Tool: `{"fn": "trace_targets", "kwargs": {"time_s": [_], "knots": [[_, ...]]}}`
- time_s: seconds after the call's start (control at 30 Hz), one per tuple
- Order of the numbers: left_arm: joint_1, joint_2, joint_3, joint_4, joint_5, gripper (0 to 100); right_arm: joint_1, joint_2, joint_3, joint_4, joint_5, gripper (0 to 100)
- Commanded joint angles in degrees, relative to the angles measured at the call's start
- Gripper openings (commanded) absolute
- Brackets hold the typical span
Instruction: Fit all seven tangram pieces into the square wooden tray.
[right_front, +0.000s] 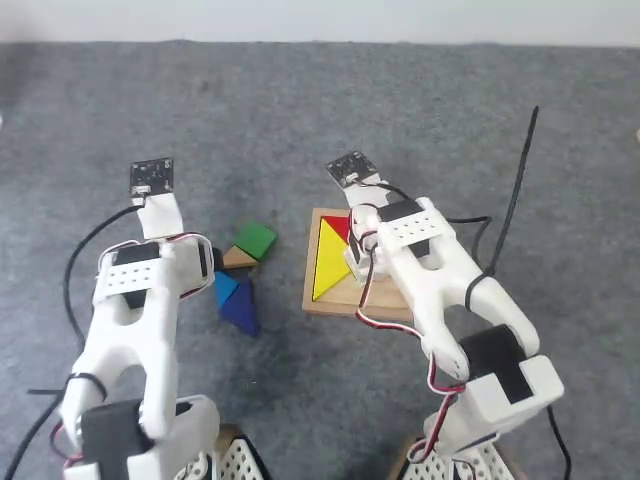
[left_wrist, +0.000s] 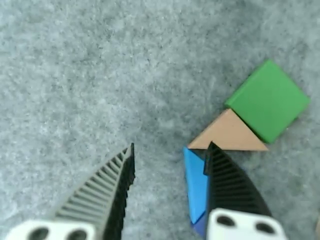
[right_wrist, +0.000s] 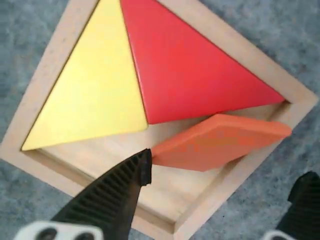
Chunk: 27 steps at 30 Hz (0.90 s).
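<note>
**Tilted orange piece (right_wrist: 220, 142) in tray (right_front: 325, 302)**

The yellow triangle (right_wrist: 95, 90) and red triangle (right_wrist: 185, 70) are seated; the orange piece is touched by one finger of the wide-open, empty right gripper (right_wrist: 225, 175). At the tray's 9 o'clock, the blue triangle (left_wrist: 196, 185) is overhung by the parted, empty left gripper (left_wrist: 171, 147).

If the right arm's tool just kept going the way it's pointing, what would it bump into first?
Most likely the orange piece. It lies in the wooden tray, directly ahead of the right tool and between its open fingers. How far off it is, I can't tell.
</note>
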Motion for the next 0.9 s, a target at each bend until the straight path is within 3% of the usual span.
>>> {"fn": "trace_targets", "kwargs": {"time_s": [0.0,0.13,0.4,0.7,0.87], "knots": [[-0.18,0.00,-1.98,-0.18,-0.35,22,2.42,1.19,-2.73,3.82,0.97,43.4],[-0.18,0.00,-1.98,-0.18,-0.35,22,3.82,1.10,-8.53,7.43,-0.09,43.4],[-0.18,0.00,-1.98,-0.18,-0.35,22,-2.95,1.71,-12.04,6.02,-3.08,43.7],[0.00,0.00,-1.98,-0.18,-0.44,22,8.92,1.10,-14.51,6.37,-2.11,43.7],[0.18,0.00,-1.98,-0.18,-0.44,22,8.57,1.71,-12.66,5.67,-1.23,43.7]]}}
